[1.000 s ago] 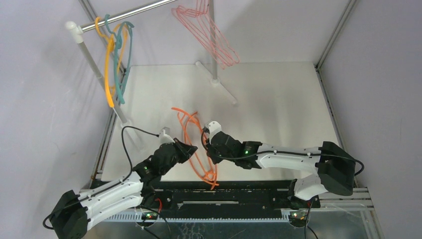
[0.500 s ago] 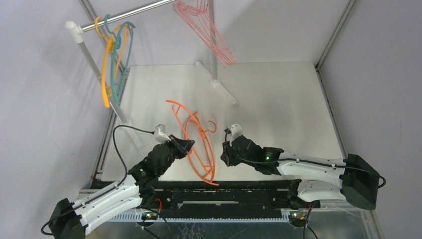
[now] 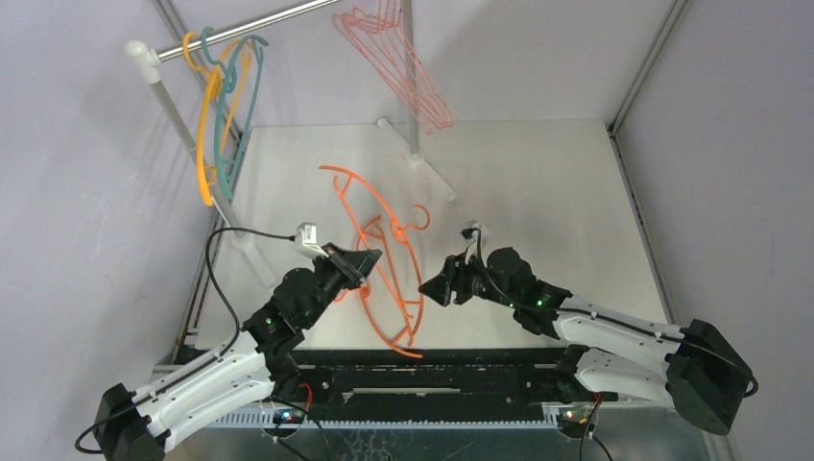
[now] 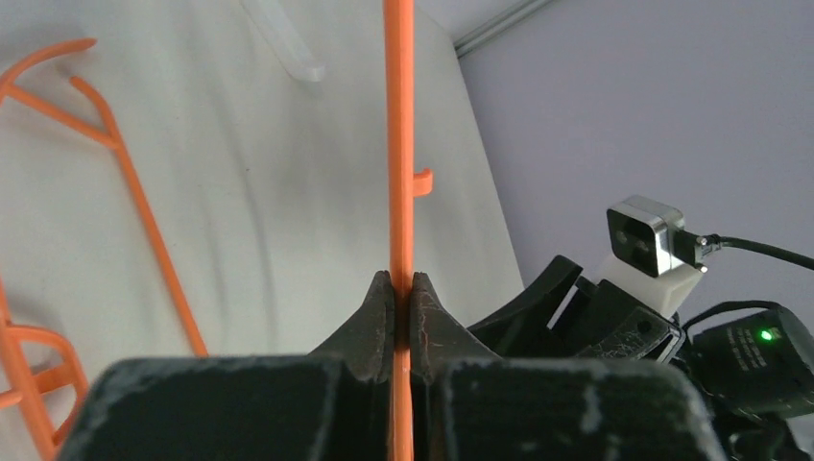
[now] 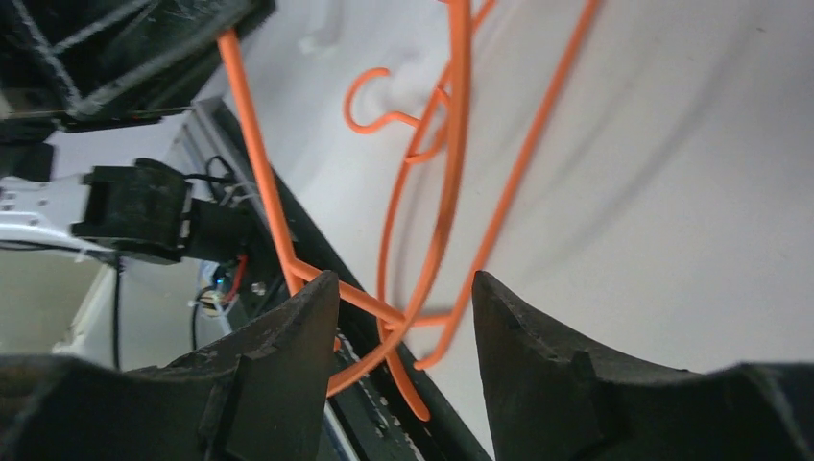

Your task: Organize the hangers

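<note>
Widest thing first: the white table (image 3: 538,192), with the silver rail (image 3: 278,18) slanting across its far left corner. The pink hangers (image 3: 408,72) are hung at the rail's right end. The yellow-orange hanger (image 3: 204,154) and the teal hangers (image 3: 228,158) are bunched at its left end.

Now the action, down at the near edge. The orange hangers (image 3: 384,240) sit as a tangled bunch between the two arms, part lifted and part trailing toward the table. How many are in there I can't count.

The left pincer (image 3: 357,264) is clamped tight on a single orange wire, which the wrist view shows pinched dead centre between the pads. The right pincer (image 5: 403,288) hangs just beside the bunch with its jaws apart and holding nothing. Orange wires cross in the background through the gap.

Looks like a separation job: one hanger has to come out of that knot before anything goes up on the rail.

- Right side should pick one wire only, on a straight run well clear of the crossings and hooks.
- Left side should keep its grip firm, because a thin round wire will swivel if the squeeze eases.
- Draw the two apart slowly and watch the small hook (image 5: 370,101). It's the likeliest snag.
</note>
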